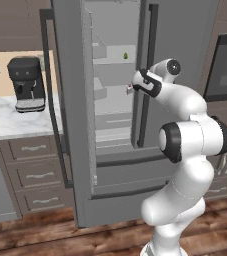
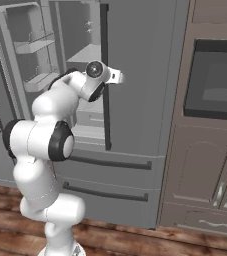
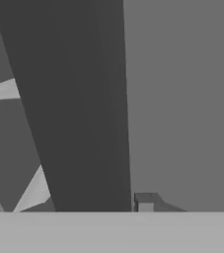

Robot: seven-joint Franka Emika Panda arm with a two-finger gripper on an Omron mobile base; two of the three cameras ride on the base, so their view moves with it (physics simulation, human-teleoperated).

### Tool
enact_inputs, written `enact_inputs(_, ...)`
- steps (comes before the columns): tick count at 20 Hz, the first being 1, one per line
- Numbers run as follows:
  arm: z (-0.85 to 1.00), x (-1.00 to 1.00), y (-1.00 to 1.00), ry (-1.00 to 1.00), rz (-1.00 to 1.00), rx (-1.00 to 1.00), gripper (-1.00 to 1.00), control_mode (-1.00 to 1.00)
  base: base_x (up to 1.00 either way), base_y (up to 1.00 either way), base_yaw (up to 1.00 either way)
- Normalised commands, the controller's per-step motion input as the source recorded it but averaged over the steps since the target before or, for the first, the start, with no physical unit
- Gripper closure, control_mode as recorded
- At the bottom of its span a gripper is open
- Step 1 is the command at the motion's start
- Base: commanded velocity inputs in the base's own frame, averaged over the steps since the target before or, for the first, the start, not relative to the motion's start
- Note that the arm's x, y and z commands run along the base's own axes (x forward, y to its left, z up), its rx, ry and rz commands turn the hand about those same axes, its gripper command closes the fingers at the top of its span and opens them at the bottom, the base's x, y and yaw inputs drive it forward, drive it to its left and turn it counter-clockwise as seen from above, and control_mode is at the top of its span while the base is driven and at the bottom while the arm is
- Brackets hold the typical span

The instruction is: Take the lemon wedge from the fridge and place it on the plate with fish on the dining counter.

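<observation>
The grey fridge [image 1: 185, 45] has its left door [image 1: 70, 110] swung open and its right door [image 2: 145, 75] closed. Inside, the lemon wedge [image 1: 125, 56] lies small and yellow-green on an upper shelf. My gripper [image 2: 116, 76] is at the right door's dark vertical handle [image 2: 105, 115], about mid-height and well below and right of the wedge. In the hand view the handle [image 3: 79, 123] runs close across the picture, and one fingertip [image 3: 145, 201] shows just right of it against the door face. How wide the jaws stand cannot be made out. The plate with fish and the dining counter are out of view.
A black coffee machine [image 1: 27, 84] stands on the marble worktop [image 1: 5, 122] left of the open door, over drawers [image 1: 37, 175]. A built-in oven [image 2: 217, 80] and brown cabinets [image 2: 205, 170] sit right of the fridge. The fridge's lower drawers [image 2: 110, 175] face my base.
</observation>
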Motion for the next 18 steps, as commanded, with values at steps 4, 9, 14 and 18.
enact_inputs(4, 0.0, -0.17, -0.01, 0.0, 0.0, 0.0, 1.0, -1.0, 0.0, 0.0, 0.0)
enact_inputs(9, -0.04, -0.75, -0.32, -0.03, -0.08, 0.0, 1.0, -1.0, 0.0, 0.0, 0.0)
enact_inputs(14, -0.05, -1.0, -0.59, -0.05, -0.14, 0.0, 1.0, -1.0, 0.0, 0.0, 0.0)
enact_inputs(18, -0.07, -1.0, -0.68, -0.03, -0.17, 0.0, 1.0, -1.0, 0.0, 0.0, 0.0)
